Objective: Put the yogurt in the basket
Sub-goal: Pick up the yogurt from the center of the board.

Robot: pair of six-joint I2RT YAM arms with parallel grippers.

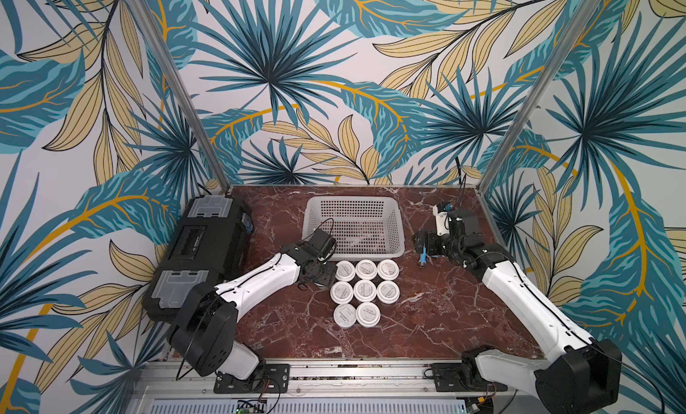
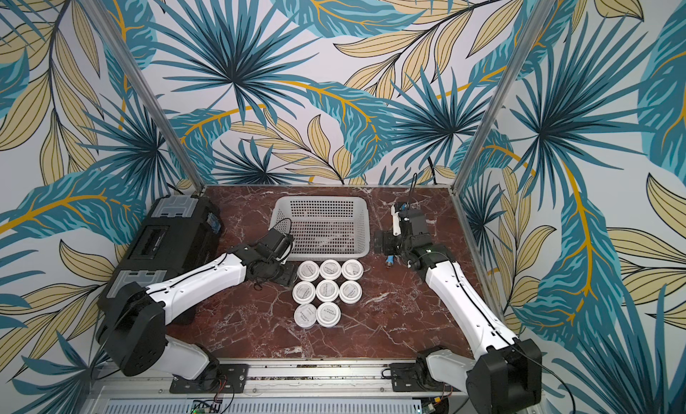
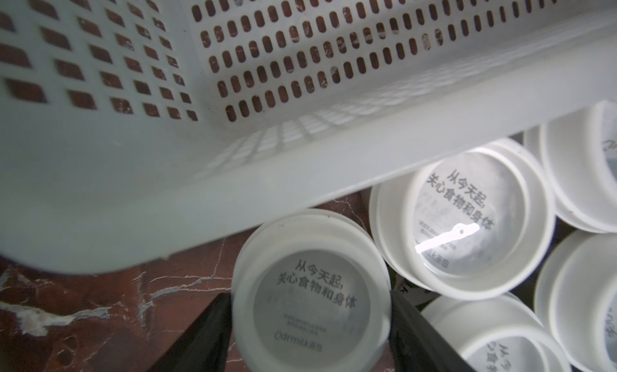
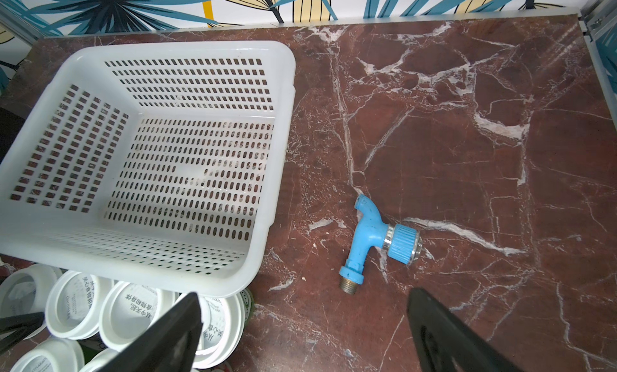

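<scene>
Several yogurt jars with white printed lids stand in a tight cluster [image 1: 365, 290] [image 2: 327, 290] on the marble table, just in front of the white perforated basket [image 1: 354, 199] [image 2: 319, 198]. My left gripper [image 3: 311, 295] reaches in from the left. Its black fingers [image 3: 217, 320] press both sides of the far-left yogurt jar [image 3: 312, 293] [image 1: 345, 270], which stands next to the basket's front rim [image 3: 300, 173]. My right gripper [image 4: 303, 307] hangs open over bare table to the right of the basket [image 4: 290, 86], holding nothing. The basket is empty.
A blue plastic tap [image 4: 370, 240] [image 1: 423, 261] lies on the table just ahead of the right gripper. A black toolbox [image 1: 208, 252] with clear lid compartments stands along the left edge. Metal frame posts rise at the back corners.
</scene>
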